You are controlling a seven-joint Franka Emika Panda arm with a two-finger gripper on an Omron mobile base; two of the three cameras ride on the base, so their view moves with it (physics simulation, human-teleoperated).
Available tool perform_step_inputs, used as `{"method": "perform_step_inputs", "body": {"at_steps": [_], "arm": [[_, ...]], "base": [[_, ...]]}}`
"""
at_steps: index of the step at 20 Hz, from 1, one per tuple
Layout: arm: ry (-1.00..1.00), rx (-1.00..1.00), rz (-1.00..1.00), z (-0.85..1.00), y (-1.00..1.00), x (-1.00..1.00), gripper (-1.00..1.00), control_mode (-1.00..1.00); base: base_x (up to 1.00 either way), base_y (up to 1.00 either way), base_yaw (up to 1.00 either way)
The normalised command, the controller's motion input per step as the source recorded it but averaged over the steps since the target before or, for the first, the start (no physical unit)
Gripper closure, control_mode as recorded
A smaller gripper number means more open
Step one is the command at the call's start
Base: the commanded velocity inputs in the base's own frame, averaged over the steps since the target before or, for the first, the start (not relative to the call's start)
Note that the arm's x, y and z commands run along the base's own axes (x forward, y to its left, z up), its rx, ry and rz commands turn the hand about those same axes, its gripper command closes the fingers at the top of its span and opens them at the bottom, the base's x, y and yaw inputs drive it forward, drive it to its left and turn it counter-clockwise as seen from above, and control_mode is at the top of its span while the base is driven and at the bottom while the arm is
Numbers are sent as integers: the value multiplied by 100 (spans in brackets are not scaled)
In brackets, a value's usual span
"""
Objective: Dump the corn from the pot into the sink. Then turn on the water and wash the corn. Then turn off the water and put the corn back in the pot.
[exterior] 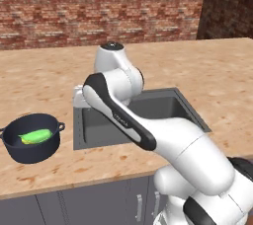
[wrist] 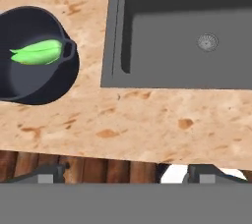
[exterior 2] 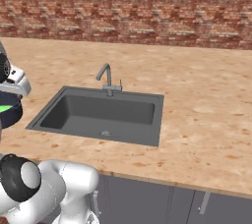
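Note:
The dark pot [exterior: 30, 140] stands on the wooden counter left of the sink [exterior: 163, 108], upright, with the green corn [exterior: 35, 136] lying inside it. In the hand view the pot [wrist: 29, 78] with the corn [wrist: 37, 52] is at the upper left and the sink [wrist: 187, 31] at the upper right. My gripper [wrist: 127, 173] hangs high over the counter's front strip between them, jaws wide open and empty. From the right base view the sink [exterior 2: 106, 112] is empty, its faucet [exterior 2: 105, 76] runs no water, and a sliver of the pot [exterior 2: 10, 112] shows at the left edge.
A brick wall runs behind the counter [exterior: 212, 66]. The sink's drain [wrist: 207, 42] sits in the basin floor. The counter's front edge and grey cabinet doors [exterior 2: 147, 203] lie below. My own arm [exterior: 128, 120] crosses in front of the sink in the left base view.

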Motion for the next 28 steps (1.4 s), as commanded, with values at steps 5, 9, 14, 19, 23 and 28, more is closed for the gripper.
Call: {"method": "perform_step_inputs", "body": {"at_steps": [5, 9, 14, 19, 23, 28], "arm": [[9, 20, -1, -70, 43, 30, -100, -100], [0, 3, -3, -43, 46, 27, -100, -100], [-1, 0, -6, -24, 48, 26, -100, -100], [0, 0, -5, -12, 40, 29, -100, -100], [0, 0, -9, 0, 23, 14, -100, -100], [0, -6, -13, -9, 11, 16, -100, -100]], "base": [[0, 0, 0], [0, 0, 0], [0, 0, 0], [0, 0, 0], [0, 0, 0], [0, 0, 0]]}}
